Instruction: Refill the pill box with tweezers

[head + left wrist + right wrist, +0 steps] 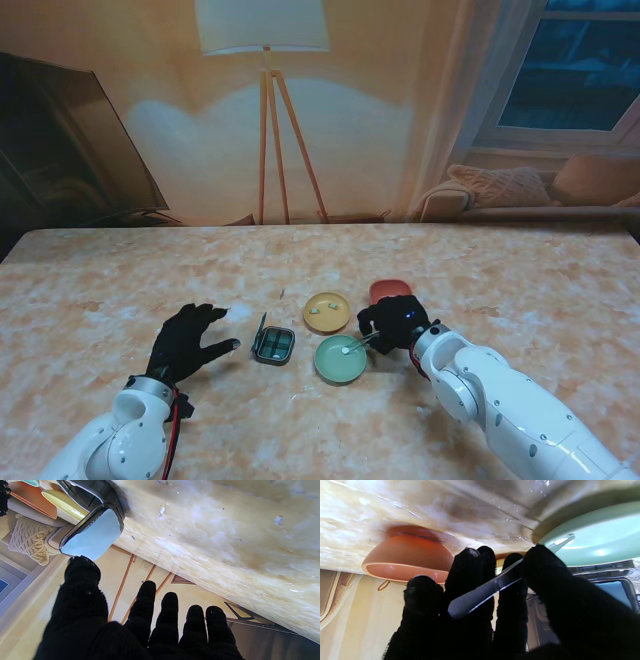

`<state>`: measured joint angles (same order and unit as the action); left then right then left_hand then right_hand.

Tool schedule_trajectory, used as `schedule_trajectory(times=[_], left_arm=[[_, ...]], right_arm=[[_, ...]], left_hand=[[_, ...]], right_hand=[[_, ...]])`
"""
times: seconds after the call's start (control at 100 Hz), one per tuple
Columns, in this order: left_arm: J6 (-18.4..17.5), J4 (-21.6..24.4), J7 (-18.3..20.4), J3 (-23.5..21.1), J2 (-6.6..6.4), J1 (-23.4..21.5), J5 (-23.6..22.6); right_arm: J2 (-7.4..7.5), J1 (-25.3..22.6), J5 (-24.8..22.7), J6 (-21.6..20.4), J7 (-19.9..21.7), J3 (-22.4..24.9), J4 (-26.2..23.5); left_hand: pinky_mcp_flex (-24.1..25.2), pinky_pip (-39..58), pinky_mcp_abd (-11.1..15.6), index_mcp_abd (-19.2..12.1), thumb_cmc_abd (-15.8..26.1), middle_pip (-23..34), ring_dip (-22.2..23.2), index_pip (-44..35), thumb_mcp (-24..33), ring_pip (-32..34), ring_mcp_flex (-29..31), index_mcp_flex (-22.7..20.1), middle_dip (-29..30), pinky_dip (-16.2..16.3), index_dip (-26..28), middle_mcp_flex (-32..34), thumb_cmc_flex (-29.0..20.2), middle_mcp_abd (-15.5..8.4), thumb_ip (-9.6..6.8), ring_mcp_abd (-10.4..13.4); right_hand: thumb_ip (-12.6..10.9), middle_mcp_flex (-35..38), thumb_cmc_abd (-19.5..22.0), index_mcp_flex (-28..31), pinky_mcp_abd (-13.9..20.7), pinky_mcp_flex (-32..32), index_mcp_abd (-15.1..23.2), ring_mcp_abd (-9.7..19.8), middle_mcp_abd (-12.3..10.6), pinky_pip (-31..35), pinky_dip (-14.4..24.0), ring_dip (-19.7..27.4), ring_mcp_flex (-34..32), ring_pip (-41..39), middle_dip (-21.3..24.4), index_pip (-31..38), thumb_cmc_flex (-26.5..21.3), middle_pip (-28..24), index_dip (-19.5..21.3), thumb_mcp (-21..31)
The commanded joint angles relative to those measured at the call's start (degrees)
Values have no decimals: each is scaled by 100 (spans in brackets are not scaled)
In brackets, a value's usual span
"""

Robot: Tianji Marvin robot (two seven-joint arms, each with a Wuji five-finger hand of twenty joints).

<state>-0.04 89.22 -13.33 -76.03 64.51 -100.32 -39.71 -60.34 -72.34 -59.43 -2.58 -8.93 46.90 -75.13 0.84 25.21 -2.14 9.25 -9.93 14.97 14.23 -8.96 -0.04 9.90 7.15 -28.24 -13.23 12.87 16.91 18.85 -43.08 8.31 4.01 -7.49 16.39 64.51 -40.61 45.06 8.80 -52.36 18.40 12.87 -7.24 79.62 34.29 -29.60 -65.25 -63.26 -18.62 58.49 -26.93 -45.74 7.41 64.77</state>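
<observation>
Tabletop (520, 280): pill box (272, 345) lies open beside left hand (185, 340), fingers spread, idle. Right hand (392, 325) pinches tweezers (358, 346), tips over green dish (340, 360). Risk: loose pinch twists tweezers, pill drops before reaching the box.

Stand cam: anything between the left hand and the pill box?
Nothing: bare table between the left hand and the pill box in the stand view; its thumb points toward the box without touching.

Right hand (392, 324) grips tweezers (358, 346), tips over green dish (340, 360). Left hand (187, 340) spread above worktop (520, 290) beside open pill box (272, 345).
</observation>
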Motion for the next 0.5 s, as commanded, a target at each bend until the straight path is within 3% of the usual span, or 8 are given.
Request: schedule_trajectory(times=[0.0, 0.49], left_arm=[[-14, 0, 60, 2, 17, -20, 6], [7, 32, 84, -22, 13, -42, -4]], right_arm=[[-40, -50, -26, -22, 53, 5, -39], [-27, -284, -213, -138, 157, 333, -642]], left_hand=[[57, 41, 208, -6, 159, 50, 37, 20, -98, 29, -7, -134, -52, 99, -33, 77, -98, -73, -131, 122], [61, 32, 197, -23, 161, 38, 33, 30, -103, 21, -10, -126, -46, 91, -38, 64, -90, -72, -131, 118]], right_hand=[[-102, 342, 63, 654, 294, -144, 513, 428, 351, 281, 147, -194, -198, -273, -36, 643, -377, -193, 122, 324], [-97, 425, -14, 768, 291, -377, 459, 466, 458, 416, 172, -221, -390, -345, 16, 661, -342, -387, 185, 473]])
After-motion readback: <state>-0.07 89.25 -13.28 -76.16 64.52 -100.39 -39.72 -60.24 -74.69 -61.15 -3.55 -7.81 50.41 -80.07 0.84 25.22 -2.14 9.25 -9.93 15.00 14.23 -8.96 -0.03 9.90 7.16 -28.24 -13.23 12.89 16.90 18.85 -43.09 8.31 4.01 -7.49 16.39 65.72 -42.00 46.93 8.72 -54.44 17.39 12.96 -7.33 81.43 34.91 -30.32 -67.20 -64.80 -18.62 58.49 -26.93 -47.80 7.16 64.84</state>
